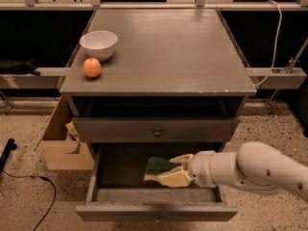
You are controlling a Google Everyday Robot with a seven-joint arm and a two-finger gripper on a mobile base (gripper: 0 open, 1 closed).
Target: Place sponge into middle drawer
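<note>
The middle drawer (156, 211) is pulled out at the bottom of the grey cabinet. The sponge (158, 166), dark green on top with yellow foam beneath, is over the drawer's inside, right of its middle. My gripper (169, 169) reaches in from the right on a white arm and is shut on the sponge. One cream finger (181, 159) lies behind the sponge and the other in front of it. I cannot tell whether the sponge touches the drawer floor.
The upper drawer front (156, 129) with its round knob is shut just above the arm. A white bowl (98, 44) and an orange fruit (92, 67) stand on the cabinet top at the left. A cardboard box (62, 146) sits on the floor left of the cabinet.
</note>
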